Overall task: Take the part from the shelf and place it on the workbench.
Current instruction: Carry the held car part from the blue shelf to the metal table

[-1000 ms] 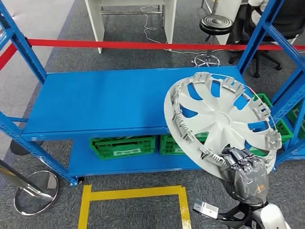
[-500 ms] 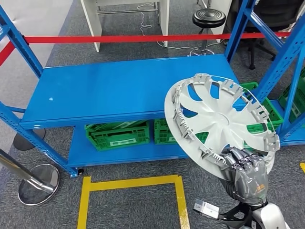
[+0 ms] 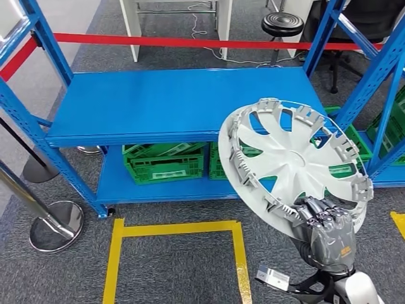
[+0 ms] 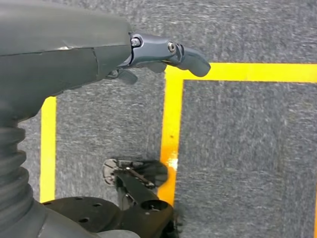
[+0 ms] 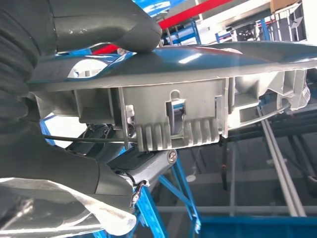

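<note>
The right hand (image 3: 324, 221) grips the near rim of the wheel cover (image 3: 291, 158) — thumb on one face, fingers (image 5: 145, 168) under the clipped edge — holding the silver part tilted in the air in front of the blue shelf (image 3: 176, 104). The left hand (image 4: 75, 54) hangs over grey carpet and yellow floor tape (image 4: 171, 129), fingers extended, holding nothing. Below the shelf's bare top sit green crates (image 3: 160, 163); beyond it runs a red barrier tape (image 3: 191, 42).
</note>
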Robot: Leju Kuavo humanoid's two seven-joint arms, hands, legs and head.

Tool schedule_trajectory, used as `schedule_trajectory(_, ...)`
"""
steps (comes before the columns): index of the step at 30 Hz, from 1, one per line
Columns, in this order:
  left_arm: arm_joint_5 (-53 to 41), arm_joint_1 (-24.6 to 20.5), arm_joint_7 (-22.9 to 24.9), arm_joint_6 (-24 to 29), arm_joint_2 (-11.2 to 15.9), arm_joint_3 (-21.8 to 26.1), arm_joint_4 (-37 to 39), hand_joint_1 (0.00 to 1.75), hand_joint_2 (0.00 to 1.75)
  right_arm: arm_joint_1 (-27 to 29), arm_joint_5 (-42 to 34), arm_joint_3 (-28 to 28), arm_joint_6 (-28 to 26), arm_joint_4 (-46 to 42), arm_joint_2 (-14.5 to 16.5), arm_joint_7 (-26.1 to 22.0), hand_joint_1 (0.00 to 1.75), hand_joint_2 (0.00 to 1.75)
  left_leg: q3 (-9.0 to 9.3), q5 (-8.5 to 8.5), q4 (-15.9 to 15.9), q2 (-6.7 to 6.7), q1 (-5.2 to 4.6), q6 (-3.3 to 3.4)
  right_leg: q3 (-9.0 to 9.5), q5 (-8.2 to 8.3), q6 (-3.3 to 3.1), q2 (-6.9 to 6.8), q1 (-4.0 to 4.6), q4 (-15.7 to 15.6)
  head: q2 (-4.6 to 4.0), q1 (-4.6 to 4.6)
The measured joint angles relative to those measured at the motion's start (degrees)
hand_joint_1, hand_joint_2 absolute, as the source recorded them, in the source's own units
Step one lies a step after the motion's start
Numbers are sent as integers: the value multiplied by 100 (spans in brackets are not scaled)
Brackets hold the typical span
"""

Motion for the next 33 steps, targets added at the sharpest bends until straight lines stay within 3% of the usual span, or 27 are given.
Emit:
schedule_trajectory(1, -19, 3, 4, 17, -16, 1, -16, 0, 175, 3, 22, 2, 2, 1, -9, 25, 175, 175, -74, 61, 4, -19, -6, 2, -82, -166, 11, 2, 0, 368, 0, 1)
schedule_trajectory(2, -39, 5, 5, 30, -30, 1, -29, 0, 175, 8, 34, 5, 3, 1, -18, 45, 175, 175, -148, 121, 9, -45, -10, -1, -101, -183, 20, 4, 0, 611, 0, 0)
schedule_trajectory(3, -57, 7, 7, 39, -43, 1, -43, 0, 175, 16, 42, 7, 3, 2, -28, 57, 175, 175, -217, 176, 17, -78, -13, -9, -24, -84, 21, 9, -1, 658, 0, 1)
schedule_trajectory(4, -74, 7, 8, 47, -56, 1, -56, 0, 175, 25, 49, 9, 4, 2, -38, 65, 175, 175, -279, 223, 28, -118, -13, -21, 169, 79, 17, 26, -2, 475, 0, 0)
schedule_trajectory(6, -100, 1, 7, 52, -89, 1, -88, 0, 175, 34, 63, 11, 4, 1, -60, 73, 175, 175, -373, 289, 79, -209, -18, -59, 811, 287, -8, 190, -12, -379, 0, 3)
schedule_trajectory(7, -112, -4, 5, 52, -103, 0, -105, 0, 175, 36, 67, 11, 5, 1, -71, 77, 175, 175, -417, 316, 117, -256, -25, -86, 1082, 284, -21, 281, -17, -780, 0, 1)
schedule_trajectory(9, -127, -10, 1, 56, -120, -1, -135, 0, 175, 42, 71, 14, 7, 2, -92, 78, 175, 175, -504, 378, 182, -351, -35, -146, 1286, 190, -55, 352, -10, -1159, 0, -4)
schedule_trajectory(11, -146, 0, -2, 62, -124, -1, -162, 0, 175, 43, 72, 20, 9, 2, -103, 73, 175, 175, -569, 404, 226, -401, -29, -206, 1218, 194, -125, 235, -17, -1180, 0, -5)
schedule_trajectory(12, -155, 8, -3, 65, -125, -1, -173, 0, 175, 41, 70, 22, 9, 2, -109, 71, 175, 175, -611, 327, 308, -349, -26, -239, 1204, 211, -170, 172, -24, -1182, 0, -18)
schedule_trajectory(14, -165, 11, -8, 67, -128, -2, -182, 0, 175, 39, 69, 25, 10, 2, -122, 71, 175, 175, -799, -69, 826, -158, -5, -313, 1172, 244, -239, 29, -31, -1187, 0, -55)
schedule_trajectory(16, -167, 8, -10, 68, -129, -3, -184, 0, 175, 45, 69, 27, 9, 2, -127, 67, 175, 175, -1052, -511, 1625, -54, 34, -380, 1144, 265, -260, -113, -23, -1183, 0, -77)
schedule_trajectory(17, -167, 11, -10, 68, -129, -3, -184, 0, 175, 46, 68, 28, 9, 2, -127, 65, 175, 175, -1101, -593, 1877, -42, 51, -400, 1136, 272, -259, -181, -20, -1180, 0, -79)
schedule_trajectory(18, -167, 14, -10, 68, -129, -3, -184, 0, 175, 46, 66, 30, 9, 2, -127, 62, 175, 175, -1060, -563, 1925, -33, 63, -409, 1141, 276, -257, -249, -18, -1178, 0, -79)
schedule_trajectory(20, -167, 20, -14, 73, -127, -4, -184, 0, 175, 39, 55, 31, 12, 2, -127, 53, 175, 175, -692, -225, 1356, 38, 68, -385, 1192, 271, -241, -377, -13, -1171, 0, -81)
schedule_trajectory(22, -169, 20, -19, 85, -123, -5, -184, 0, 175, 22, 34, 31, 15, 2, -128, 41, 175, 175, -293, 55, 621, 253, 24, -300, 1212, 257, -192, -491, 8, -1156, 0, -80)
schedule_trajectory(24, -171, 24, -25, 103, -121, -6, -185, 0, 175, -5, 16, 31, 16, 2, -131, 24, 175, 175, -193, 104, 362, 373, -31, -226, 1200, 255, -128, -594, 26, -1143, 0, -80)
schedule_trajectory(25, -172, 25, -28, 115, -120, -6, -186, 0, 175, -20, 10, 31, 17, 2, -134, 15, 175, 175, -217, 106, 333, 337, -43, -199, 1212, 261, -97, -645, 28, -1143, 0, -80)
schedule_trajectory(26, -172, 25, -31, 129, -120, -7, -186, 0, 175, -33, 6, 31, 17, 2, -142, 7, 175, 175, -212, 96, 272, 277, -31, -168, 1189, 236, -67, -653, 20, -1135, 0, -79)
schedule_trajectory(28, -172, 18, -37, 156, -121, -9, -187, 0, 175, -44, -2, 29, 18, 3, -162, -3, 175, 175, -186, 100, 132, 157, -1, -85, 1062, 74, -17, -410, -1, -938, 0, -55)
schedule_trajectory(30, -173, 10, -40, 173, -128, -11, -188, 0, 175, -42, -5, 29, 19, 5, -177, -11, 175, 175, -189, 126, 76, 43, 6, -27, 736, -233, 3, -71, -15, -315, 0, -15)
schedule_trajectory(32, -174, 8, -40, 194, -136, -12, -191, 0, 175, -37, -6, 33, 20, 14, -180, -19, 175, 175, -207, 137, 87, -76, -8, -9, 361, -412, 18, 19, -13, 361, 0, 6)
schedule_trajectory(33, -174, 8, -40, 210, -138, -12, -194, 0, 175, -34, -6, 39, 20, 22, -182, -22, 175, 175, -211, 138, 102, -142, -14, -8, 273, -352, 26, 24, -14, 473, 0, 10)
